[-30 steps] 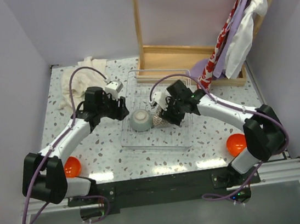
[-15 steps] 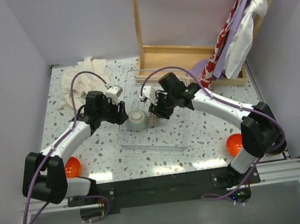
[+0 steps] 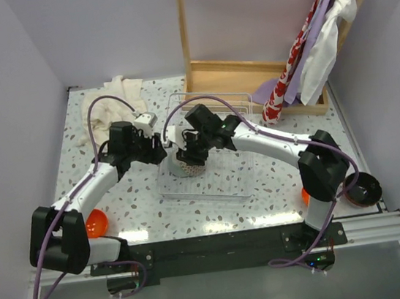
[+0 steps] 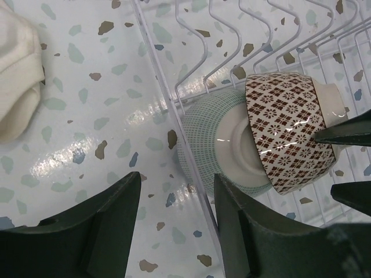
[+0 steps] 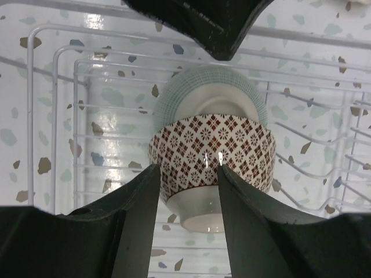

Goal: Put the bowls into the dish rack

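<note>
The clear wire dish rack (image 3: 222, 180) lies mid-table. Inside, at its left edge, a pale green checked bowl (image 4: 203, 136) lies on its side. A red-brown diamond-patterned bowl (image 5: 211, 147) with a pale foot ring rests against its base. My right gripper (image 5: 188, 171) is part open at the patterned bowl near its foot, seen from above over the rack's left part (image 3: 186, 157). My left gripper (image 4: 177, 179) is open and empty, straddling the rack's left edge bar beside the green bowl. One orange bowl (image 3: 96, 223) sits front left. Another (image 3: 306, 196) is mostly hidden behind the right arm. A dark brown bowl (image 3: 360, 189) sits front right.
A crumpled cream cloth (image 3: 105, 103) lies at the back left, and it also shows in the left wrist view (image 4: 17, 87). A wooden frame (image 3: 249, 76) stands behind the rack, with coloured cloths (image 3: 317, 31) hanging at the right. Walls close both sides.
My right gripper pushed the patterned bowl a little leftward against the green bowl, which shifted left. The right arm's swing uncovered the dark brown bowl. My left gripper shifted slightly.
</note>
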Robot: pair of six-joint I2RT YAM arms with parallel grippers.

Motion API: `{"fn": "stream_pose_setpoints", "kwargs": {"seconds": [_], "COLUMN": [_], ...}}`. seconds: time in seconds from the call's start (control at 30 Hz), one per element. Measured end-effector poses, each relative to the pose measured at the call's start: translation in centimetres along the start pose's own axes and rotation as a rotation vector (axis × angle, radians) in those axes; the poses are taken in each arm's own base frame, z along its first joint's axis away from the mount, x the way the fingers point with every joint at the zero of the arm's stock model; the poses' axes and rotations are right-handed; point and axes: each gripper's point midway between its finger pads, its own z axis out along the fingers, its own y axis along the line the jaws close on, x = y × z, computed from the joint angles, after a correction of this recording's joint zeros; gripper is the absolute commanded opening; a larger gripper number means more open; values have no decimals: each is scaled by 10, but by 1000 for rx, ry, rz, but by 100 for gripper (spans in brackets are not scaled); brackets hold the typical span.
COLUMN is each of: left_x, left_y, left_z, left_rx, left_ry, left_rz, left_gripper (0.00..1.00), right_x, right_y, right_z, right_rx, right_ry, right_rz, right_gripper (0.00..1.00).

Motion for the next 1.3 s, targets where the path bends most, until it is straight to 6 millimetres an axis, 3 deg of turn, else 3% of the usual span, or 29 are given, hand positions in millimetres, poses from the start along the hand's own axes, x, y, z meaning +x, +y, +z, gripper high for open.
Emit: {"fn": "stream_pose_setpoints", "kwargs": {"seconds": [0.27, 0.43, 0.47, 0.6, 0.67, 0.7, 0.77, 0.8, 0.83, 1.13, 1.3], "left_x": [-7, -11, -11, -14, -15, -15, -15, -16, -16, -19, -19], "left_y": [3, 6, 7, 8, 8, 8, 5, 4, 3, 5, 4], "left_z": [-8, -12, -13, -16, -16, -16, -16, -16, -17, -19, -19], "left_rx": [-6, -10, -10, -12, -12, -9, 5, 13, 18, 15, 25], "left_ry": [-29, -47, -49, -61, -64, -64, -65, -67, -68, -80, -84], "left_rz": [-17, -22, -23, -23, -28, -32, -39, -41, -46, -61, -64], "left_gripper": [57, 57, 57, 55, 46, 37, 23, 9, 2, 0, 0], "right_x": [-5, -1, 3, 5, 0, 0, 5, 10, 15, 64, 51], "right_y": [-2, -2, 1, 7, 4, 2, -1, -2, -3, -10, -19], "right_z": [3, -13, -23, -59, -69, -70, -68, -64, -59, -13, -14], "right_rx": [16, 54, 65, 113, 135, 143, 156, 154, 152, 102, 112], "right_ry": [-1, 12, 9, -13, -33, -39, -24, -10, 7, 156, 132], "right_rz": [16, 14, 15, 8, 5, 8, 17, 24, 32, 98, 94], "right_gripper": [46, 42, 38, 3, 0, 0, 0, 0, 0, 0, 0]}}
